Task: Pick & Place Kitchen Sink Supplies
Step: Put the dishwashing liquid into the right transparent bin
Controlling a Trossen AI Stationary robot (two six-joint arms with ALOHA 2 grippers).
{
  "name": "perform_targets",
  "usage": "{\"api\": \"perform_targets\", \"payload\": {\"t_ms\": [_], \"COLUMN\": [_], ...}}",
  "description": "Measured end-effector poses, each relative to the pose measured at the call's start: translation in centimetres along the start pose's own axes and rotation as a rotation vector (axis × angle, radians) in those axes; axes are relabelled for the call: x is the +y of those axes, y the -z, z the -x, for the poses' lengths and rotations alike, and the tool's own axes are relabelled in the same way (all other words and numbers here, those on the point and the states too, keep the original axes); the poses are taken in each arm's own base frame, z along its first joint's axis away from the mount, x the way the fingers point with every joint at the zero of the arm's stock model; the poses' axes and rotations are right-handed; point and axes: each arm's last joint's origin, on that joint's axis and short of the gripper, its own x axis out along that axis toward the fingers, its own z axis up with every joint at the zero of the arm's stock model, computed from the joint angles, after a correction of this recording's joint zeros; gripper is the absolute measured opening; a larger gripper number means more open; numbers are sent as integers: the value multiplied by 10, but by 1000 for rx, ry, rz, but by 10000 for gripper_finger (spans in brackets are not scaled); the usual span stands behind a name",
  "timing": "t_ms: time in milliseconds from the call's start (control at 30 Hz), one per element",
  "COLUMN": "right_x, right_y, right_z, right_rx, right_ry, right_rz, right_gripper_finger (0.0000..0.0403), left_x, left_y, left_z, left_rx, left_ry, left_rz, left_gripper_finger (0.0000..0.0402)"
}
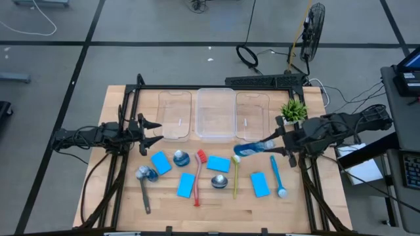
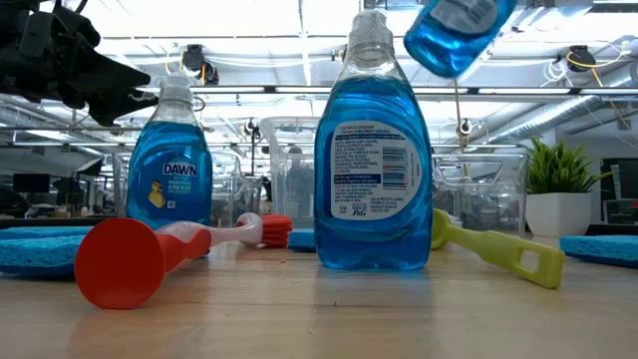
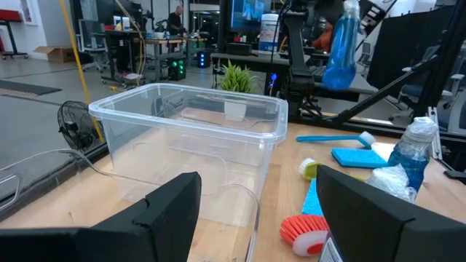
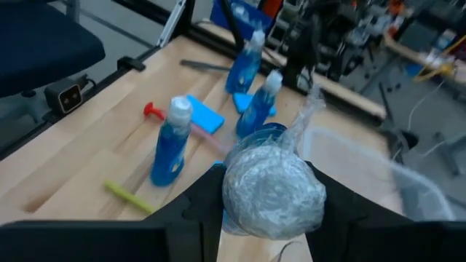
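While three clear bins (image 1: 215,113) are sitting along the far side of the table (image 1: 125,210), the right claw (image 1: 276,145) is clamping a blue bottle (image 1: 254,149) and holding it lifted, tilted, just near of the right bin. The left claw (image 1: 155,132) is waiting wide open and empty beside the left bin.

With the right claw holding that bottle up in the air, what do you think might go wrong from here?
1. The right claw grips the dish soap bottle by one end, tilted, so it might slip and fall among the sponges and brushes below.
2. The bottle hangs beside the right-hand clear bin, not over it; lowering early may catch the rim.
3. The small plant stands close to the arm and may get knocked.
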Motion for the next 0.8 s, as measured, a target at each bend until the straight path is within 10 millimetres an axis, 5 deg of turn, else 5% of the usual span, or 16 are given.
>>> {"api": "perform_targets", "payload": {"t_ms": [300, 800], "right_x": [-1, -13], "right_y": [-1, 11], "right_z": [0, 26], "right_rx": [-4, 144], "right_ry": [21, 479], "right_rz": [-58, -504], "right_gripper_finger": [131, 131], "left_x": [0, 0], "left_y": [0, 0], "left_z": [0, 0], "left_rx": [0, 0], "left_ry": [0, 0], "left_rz": [0, -3], "left_gripper_finger": [271, 271]}}
